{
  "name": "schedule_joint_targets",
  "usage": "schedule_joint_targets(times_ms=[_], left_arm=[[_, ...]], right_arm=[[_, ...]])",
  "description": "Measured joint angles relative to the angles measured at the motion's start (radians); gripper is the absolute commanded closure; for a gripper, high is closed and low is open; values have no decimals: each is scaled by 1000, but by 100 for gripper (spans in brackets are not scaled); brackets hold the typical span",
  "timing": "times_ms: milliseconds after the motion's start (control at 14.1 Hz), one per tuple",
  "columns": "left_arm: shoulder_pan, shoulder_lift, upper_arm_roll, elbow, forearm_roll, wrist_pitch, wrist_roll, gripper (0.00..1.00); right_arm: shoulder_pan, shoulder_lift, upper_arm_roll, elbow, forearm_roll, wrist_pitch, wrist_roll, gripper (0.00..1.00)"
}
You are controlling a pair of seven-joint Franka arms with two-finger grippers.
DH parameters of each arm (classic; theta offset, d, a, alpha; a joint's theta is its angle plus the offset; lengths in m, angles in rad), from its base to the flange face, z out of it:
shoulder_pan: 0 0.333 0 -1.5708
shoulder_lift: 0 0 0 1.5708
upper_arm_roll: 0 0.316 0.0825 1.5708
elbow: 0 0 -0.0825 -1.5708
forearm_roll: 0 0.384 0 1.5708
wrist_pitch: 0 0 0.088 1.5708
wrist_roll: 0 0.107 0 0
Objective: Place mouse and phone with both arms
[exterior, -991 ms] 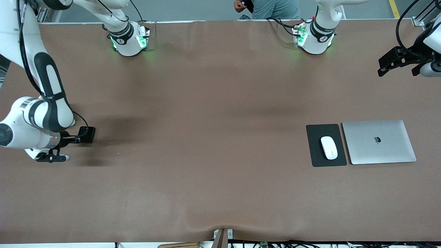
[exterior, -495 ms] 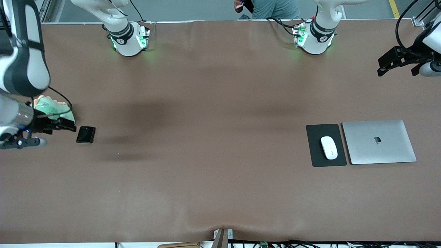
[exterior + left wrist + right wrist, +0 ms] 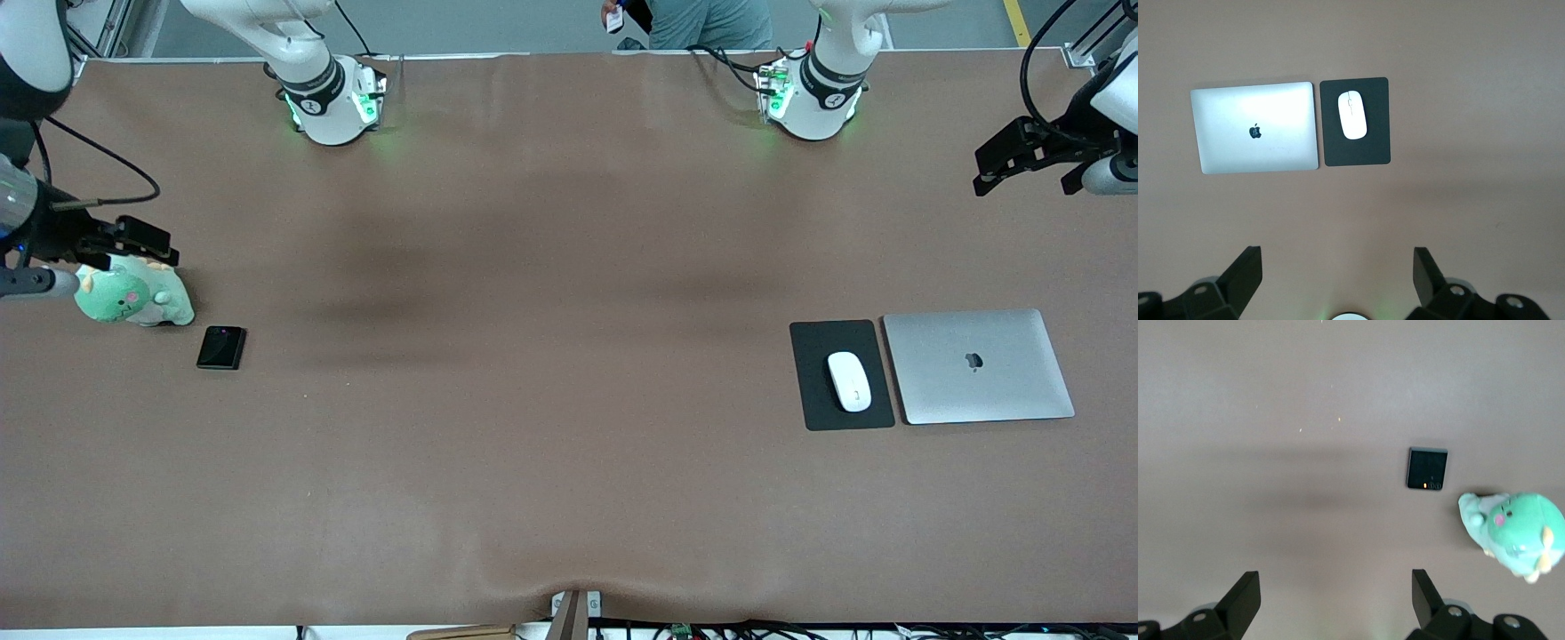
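Since the earlier frame, right hand (image 3: 147,236) lifted off glossy black phone (image 3: 221,347), now spread above green plush (image 3: 133,298). Left hand (image 3: 1009,164) spread, waiting. Left wrist: white oval mouse (image 3: 1353,115) on dark pad (image 3: 1355,121) beside laptop (image 3: 1255,127). Right wrist: phone (image 3: 1427,469) flat on tabletop (image 3: 1305,420).

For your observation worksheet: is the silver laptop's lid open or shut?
Shut. The laptop lies flat on the table beside the mouse pad, its logo facing up, with no screen or keyboard showing.
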Motion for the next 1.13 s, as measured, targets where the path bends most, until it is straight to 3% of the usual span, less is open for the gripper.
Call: schedule_joint_targets(times_ms=[212,1132], left_arm=[[1,0,1,8,0,0,0,0],[0,7,1,9,0,-4,0,0]], right_arm=[[-1,-3,-9,36,-3,-57,0,0],[-7,-12,-12,45,-23,-67,0,0]])
